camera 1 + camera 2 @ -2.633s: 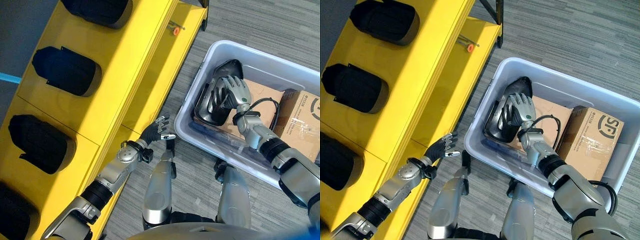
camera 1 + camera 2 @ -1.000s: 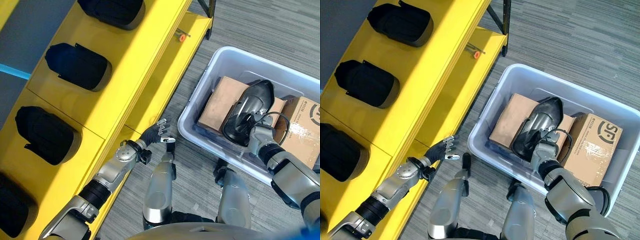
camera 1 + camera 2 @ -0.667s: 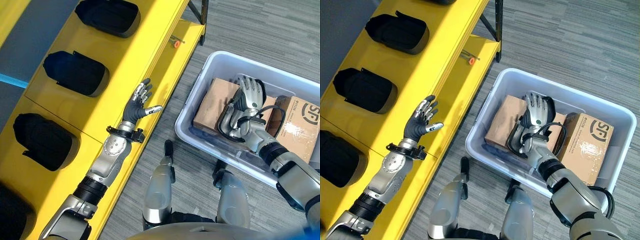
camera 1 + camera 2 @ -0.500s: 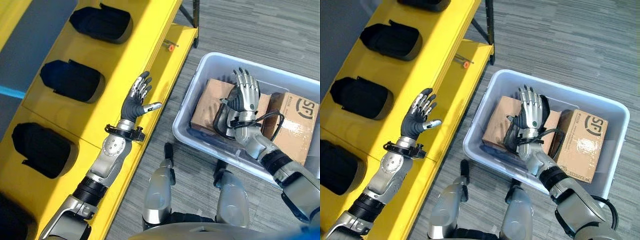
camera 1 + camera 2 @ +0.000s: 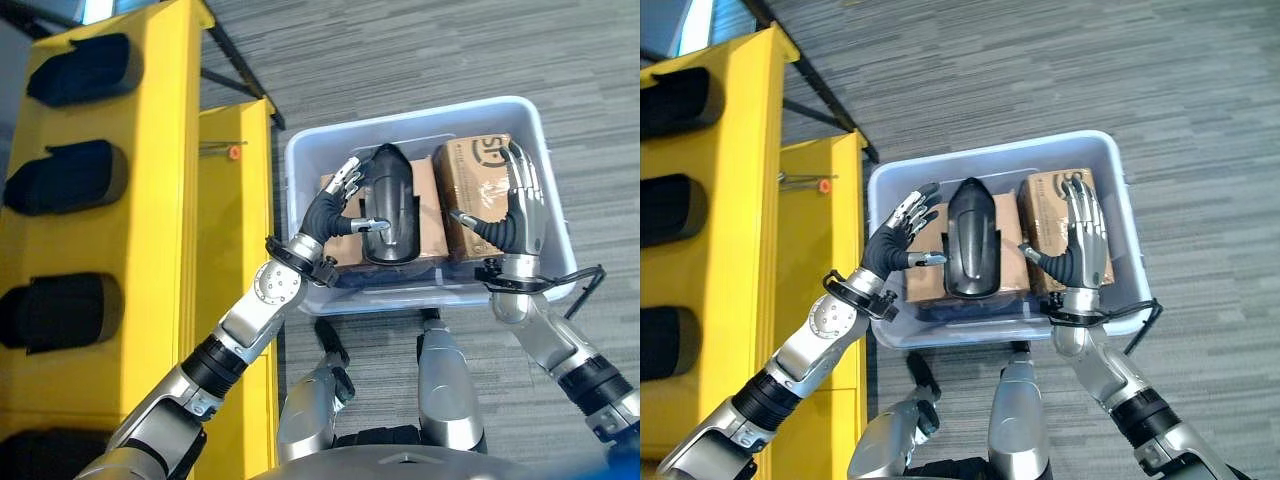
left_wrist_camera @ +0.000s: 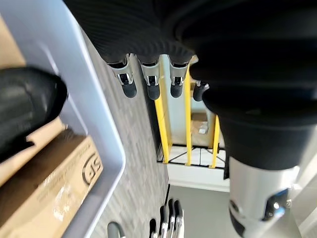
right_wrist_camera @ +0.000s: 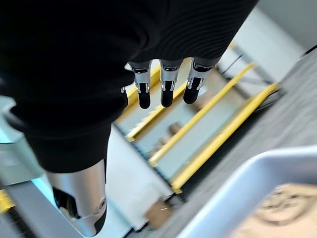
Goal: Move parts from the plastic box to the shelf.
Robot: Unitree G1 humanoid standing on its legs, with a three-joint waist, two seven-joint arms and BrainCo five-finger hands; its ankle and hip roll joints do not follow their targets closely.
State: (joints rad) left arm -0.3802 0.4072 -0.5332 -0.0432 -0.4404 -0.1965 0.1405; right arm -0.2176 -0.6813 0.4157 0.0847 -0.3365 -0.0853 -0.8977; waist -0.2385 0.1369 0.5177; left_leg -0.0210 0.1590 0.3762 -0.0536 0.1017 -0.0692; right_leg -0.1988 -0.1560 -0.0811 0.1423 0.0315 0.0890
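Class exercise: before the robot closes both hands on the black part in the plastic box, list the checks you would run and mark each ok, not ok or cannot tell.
1. Left hand open: ok.
2. Right hand open: ok.
3. Black part lies between the hands, on the cardboard boxes: ok.
4. Right hand beside the part: not ok, it is apart, over a cardboard box.
5. Left hand touching the part: cannot tell.
6. Plastic box beside the yellow shelf: ok.

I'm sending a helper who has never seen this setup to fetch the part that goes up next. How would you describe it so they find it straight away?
Look for the pale plastic box on the grey floor, beside the yellow shelf. Inside, between the robot's open left hand and right hand, a glossy black molded part lies on the cardboard boxes. It is the only dark, rounded thing in the box; its neighbours are brown and square.
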